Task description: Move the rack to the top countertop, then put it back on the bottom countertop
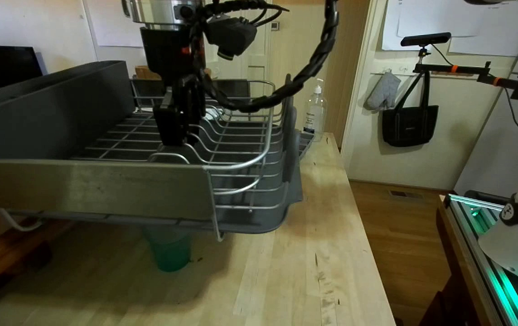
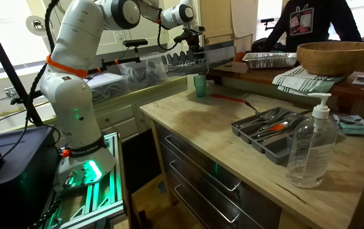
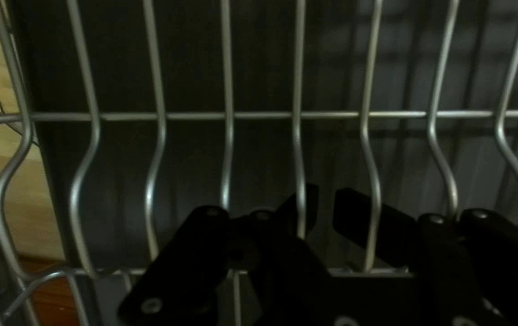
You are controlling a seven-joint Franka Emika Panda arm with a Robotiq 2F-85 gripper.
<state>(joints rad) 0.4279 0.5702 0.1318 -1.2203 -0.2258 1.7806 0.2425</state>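
The silver wire rack [image 1: 118, 185] with its dark grey tray hangs above the bottom countertop [image 1: 304, 271], roughly level. It also shows in an exterior view [image 2: 217, 55] and fills the wrist view [image 3: 195, 116]. My gripper [image 1: 175, 136] reaches down inside the rack. In the wrist view the fingertips [image 3: 325, 208] are close together, with a small gap, and lie behind the wires; they appear hooked on them. The exact contact is dark. One rack end is over or beside the dark brown top countertop [image 2: 261, 74]; I cannot tell whether it touches.
A green cup [image 1: 170, 249] stands on the bottom countertop under the rack. A red-handled utensil [image 2: 228, 98], a grey cutlery tray [image 2: 279, 151] and a soap bottle [image 2: 312, 152] are also there. A foil pan [image 2: 269, 60] and wooden bowl [image 2: 336, 58] stand on the top countertop.
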